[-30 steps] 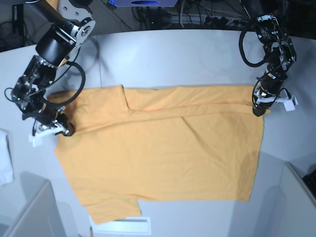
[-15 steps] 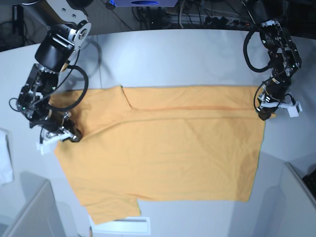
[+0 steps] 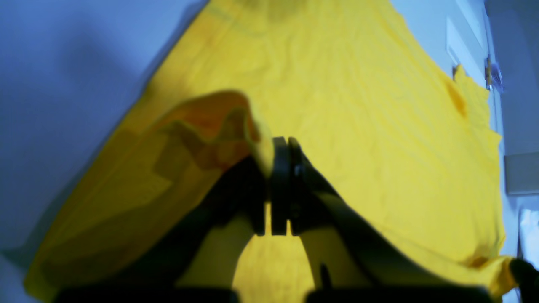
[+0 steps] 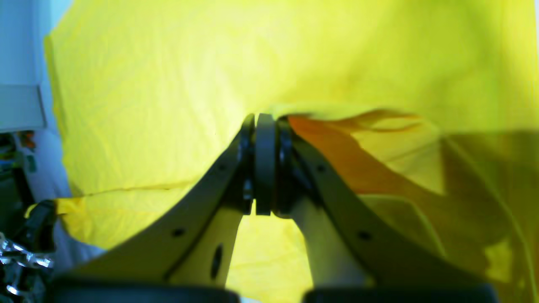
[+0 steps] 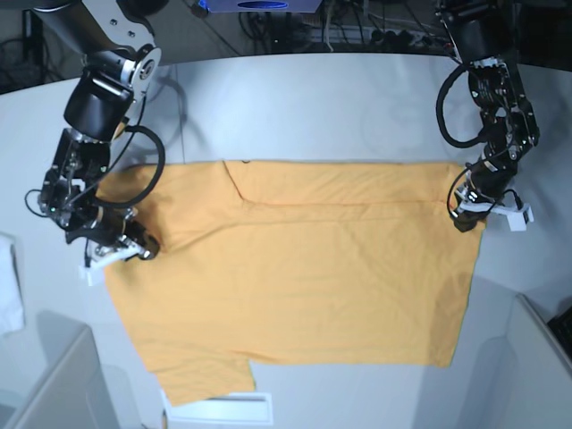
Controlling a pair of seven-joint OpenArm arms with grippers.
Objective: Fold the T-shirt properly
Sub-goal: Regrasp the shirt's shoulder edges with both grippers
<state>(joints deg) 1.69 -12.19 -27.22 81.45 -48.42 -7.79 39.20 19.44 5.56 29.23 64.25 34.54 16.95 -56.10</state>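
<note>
Both pincers, left (image 5: 466,214) and right (image 5: 150,248), clamping fabric of the T-shirt (image 5: 295,295), lying across the bench (image 5: 295,98); thin, limp cotton probably sagging mid-span, so wide-set edge grips are suiting it.

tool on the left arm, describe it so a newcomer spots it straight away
In the base view, find the big orange T-shirt spread across the table. At its right-hand side in that view, a black arm comes down to the shirt. The left tool is the dark tip there, unlike the right tool, which is at the opposite side.
</note>
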